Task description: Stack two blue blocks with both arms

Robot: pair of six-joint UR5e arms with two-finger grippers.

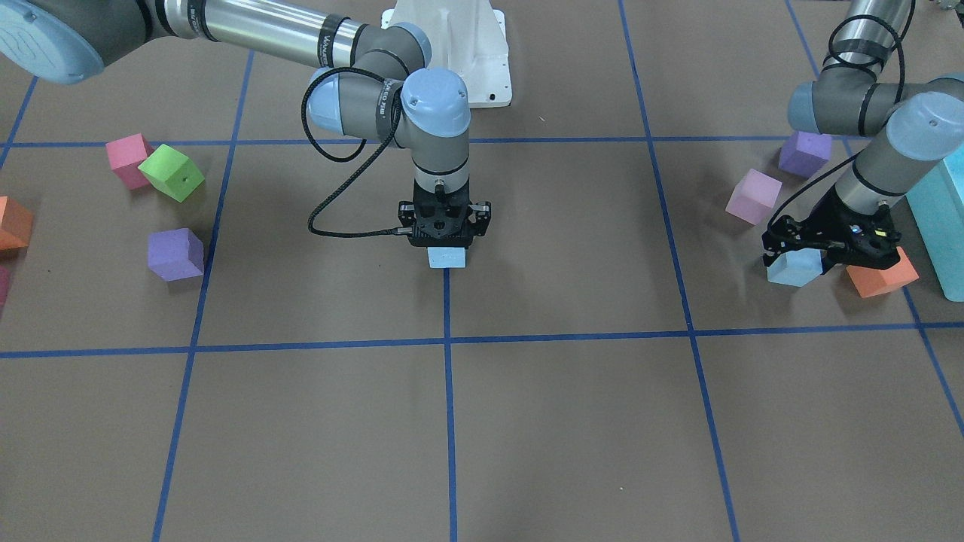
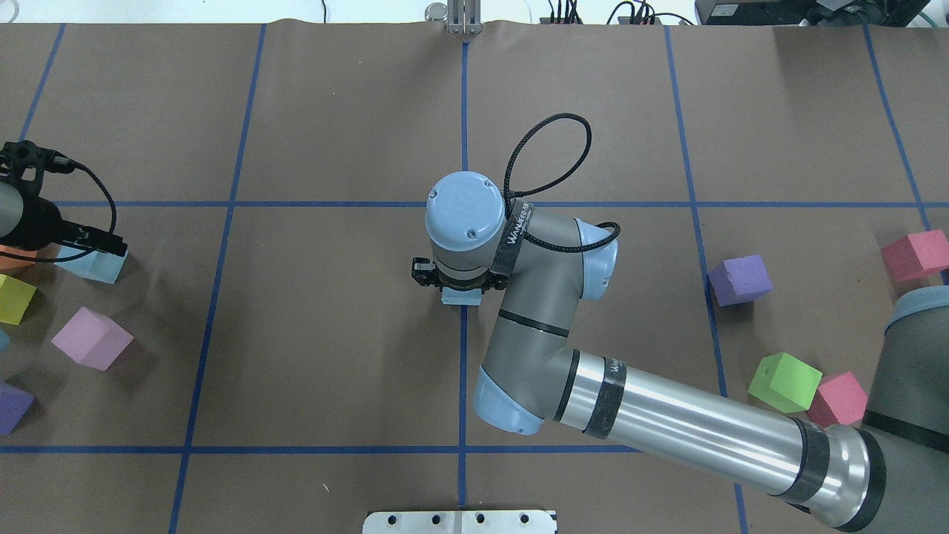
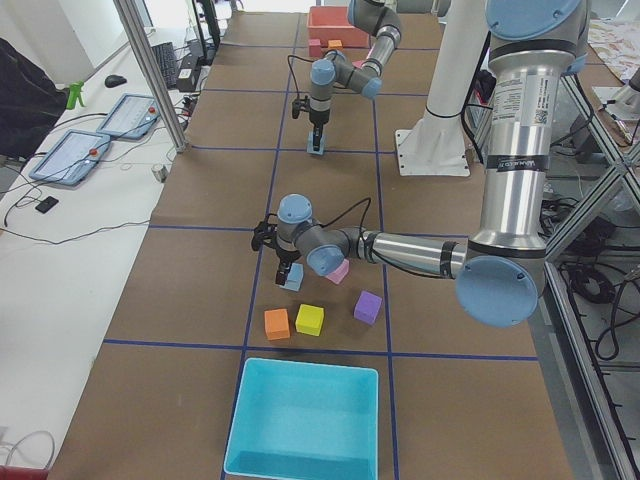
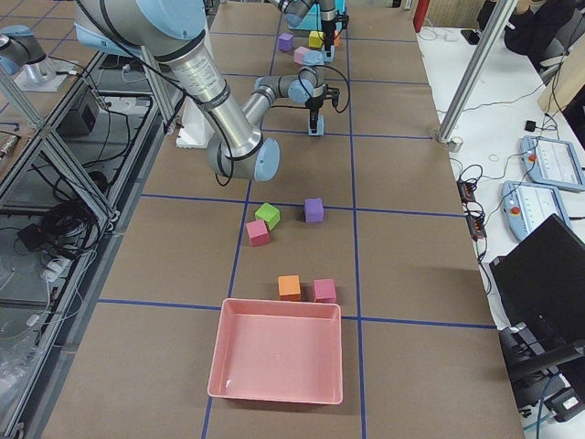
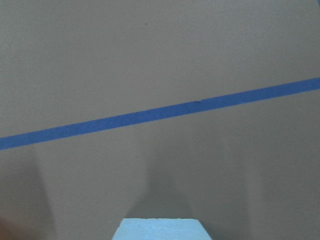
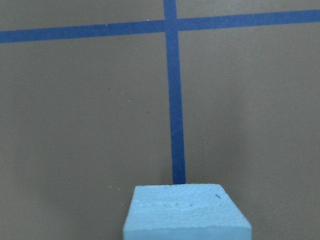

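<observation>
Blue block, square to tape grid at open bench ctr, is under right gripper; 2nd block is straddled by left gripper, grip can't be told.

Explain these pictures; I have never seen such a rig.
The machine is a robot: a grey-and-silver jointed left arm and right arm, each ending in a black two-finger gripper, at a brown table with blue tape lines. Four pictures come from fixed cameras: facing it, overhead, each table end. Two come from wrist cameras. The right gripper sits over a pale sky-blue foam cube at mid-table; the left gripper over a second pale blue foam cube. Whether they are clamped, I cannot tell. A purple foam cube, green foam cube, orange foam cube, turquoise tray and pink tray also lie there.
</observation>
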